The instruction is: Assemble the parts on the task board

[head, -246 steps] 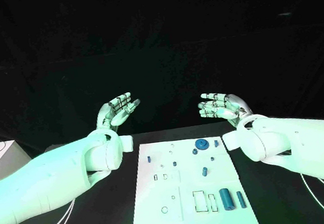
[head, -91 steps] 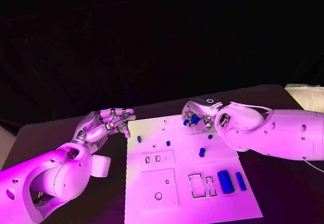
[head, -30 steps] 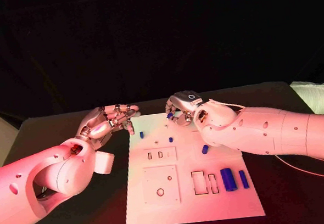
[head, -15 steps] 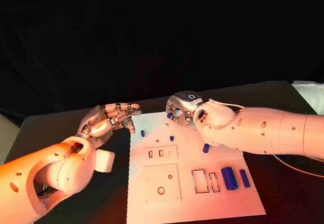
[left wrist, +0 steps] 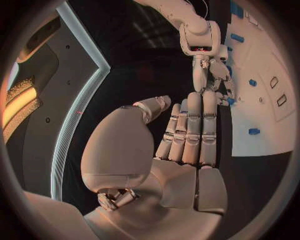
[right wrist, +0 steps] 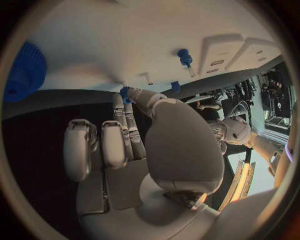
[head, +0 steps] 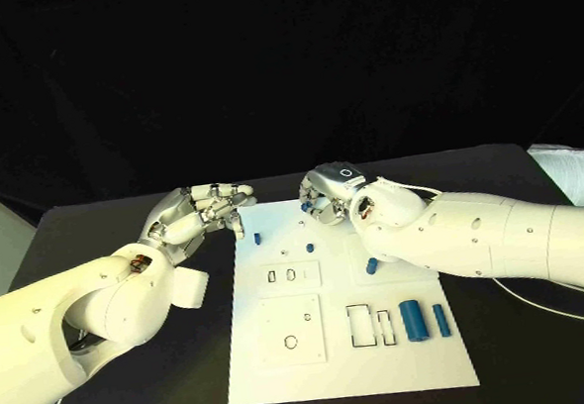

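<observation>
1 small blue plastic peg [head: 306,206] sits pinched in my right hand [head: 332,197] over the far end of the white flat task board [head: 327,367], nearer it than my left hand [head: 208,212], whose fingers are curled and empty just off the board's far left corner.

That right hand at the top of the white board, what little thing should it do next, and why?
Probably open its fingers a little. The right hand seems to pinch a small blue part at the task board's far edge, so opening would leave it there on the board.
</observation>
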